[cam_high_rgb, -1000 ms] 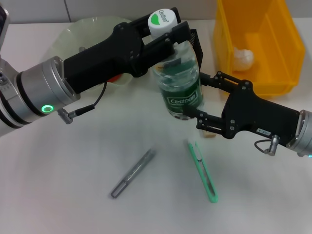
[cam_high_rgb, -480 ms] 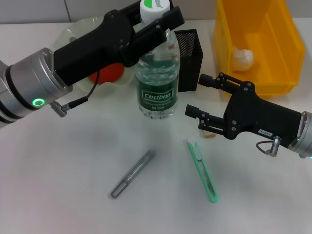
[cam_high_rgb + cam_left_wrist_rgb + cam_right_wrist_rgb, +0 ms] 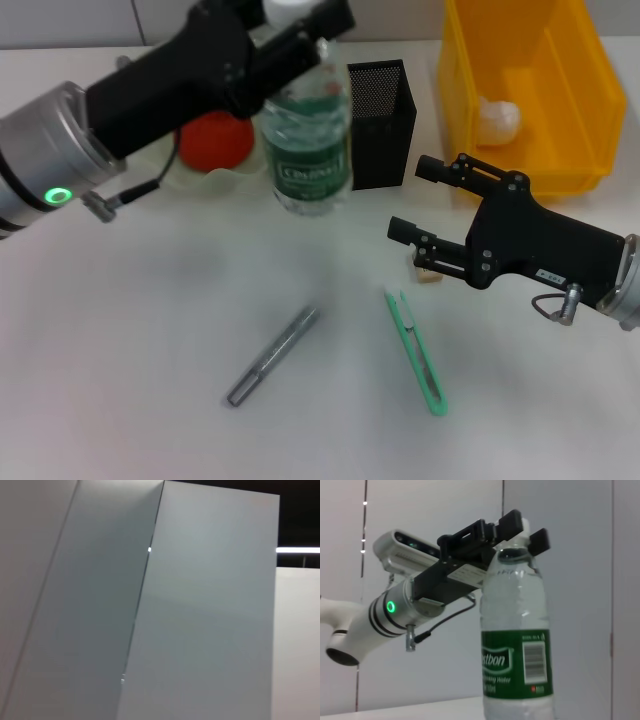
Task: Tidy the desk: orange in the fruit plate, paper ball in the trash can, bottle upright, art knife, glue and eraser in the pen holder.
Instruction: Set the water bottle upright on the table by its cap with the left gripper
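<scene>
My left gripper [image 3: 293,27] is shut on the neck of the bottle [image 3: 305,150], which is held upright between the fruit plate [image 3: 222,182] and the pen holder [image 3: 380,122]. Its base is clear of the desk [image 3: 120,330]. The right wrist view shows the bottle [image 3: 517,650] with the left gripper [image 3: 526,530] clamped under its cap. The orange [image 3: 214,141] lies in the fruit plate. The paper ball [image 3: 497,120] sits in the trash can [image 3: 585,110]. My right gripper [image 3: 410,200] hangs open above the eraser [image 3: 430,277]. The art knife [image 3: 416,350] and glue [image 3: 272,355] lie near the front.
The left arm reaches across the back left of the desk, covering most of the fruit plate. The right arm comes in from the right edge, low over the desk. The left wrist view shows only blank wall panels.
The left arm has carried the bottle back and leftward, from in front of the pen holder to beside the fruit plate, bringing it upright. The right gripper has hardly moved.
</scene>
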Available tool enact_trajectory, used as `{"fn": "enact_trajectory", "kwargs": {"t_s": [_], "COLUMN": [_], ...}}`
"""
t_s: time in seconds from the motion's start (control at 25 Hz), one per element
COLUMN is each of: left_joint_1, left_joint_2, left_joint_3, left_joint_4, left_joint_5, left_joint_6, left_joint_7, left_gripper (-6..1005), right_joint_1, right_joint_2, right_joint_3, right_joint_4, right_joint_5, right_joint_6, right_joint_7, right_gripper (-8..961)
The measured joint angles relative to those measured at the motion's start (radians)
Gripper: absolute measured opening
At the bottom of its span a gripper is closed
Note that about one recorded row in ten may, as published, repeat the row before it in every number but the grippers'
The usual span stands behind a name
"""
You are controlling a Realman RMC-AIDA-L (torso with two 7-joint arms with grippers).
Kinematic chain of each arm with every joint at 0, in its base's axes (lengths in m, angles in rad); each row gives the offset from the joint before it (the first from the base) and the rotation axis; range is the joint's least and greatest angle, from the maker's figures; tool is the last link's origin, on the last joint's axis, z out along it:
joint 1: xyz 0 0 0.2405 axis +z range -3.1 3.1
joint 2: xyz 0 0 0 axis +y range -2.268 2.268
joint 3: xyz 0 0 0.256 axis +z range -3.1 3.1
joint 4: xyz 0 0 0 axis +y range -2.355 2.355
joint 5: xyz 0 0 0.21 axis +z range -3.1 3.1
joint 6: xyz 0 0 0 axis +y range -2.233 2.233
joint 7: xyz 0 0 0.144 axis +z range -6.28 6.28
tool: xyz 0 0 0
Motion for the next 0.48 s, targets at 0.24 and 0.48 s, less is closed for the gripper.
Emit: {"fn": "enact_trajectory", "kwargs": {"t_s": [0.24, 0.48], "left_joint_1": [0.053, 0.058], "left_joint_2": [0.017, 0.020], "left_joint_3": [-0.065, -0.157], "left_joint_4": [0.092, 0.136], "left_joint_5": [0.014, 0.095], "left_joint_6": [-0.074, -0.133], "left_joint_7": [0.001, 0.001], "left_gripper": [447, 448], "right_joint_1": [-0.020, -0.018], "right_joint_2": [-0.002, -0.002], "right_joint_3": [0.011, 0.015], "right_joint_4": [0.000, 0.000], "right_joint_5": [0.022, 0.023], "right_joint_6": [-0.009, -0.007], "right_joint_7": [0.000, 0.002], "right_gripper": [733, 733]}}
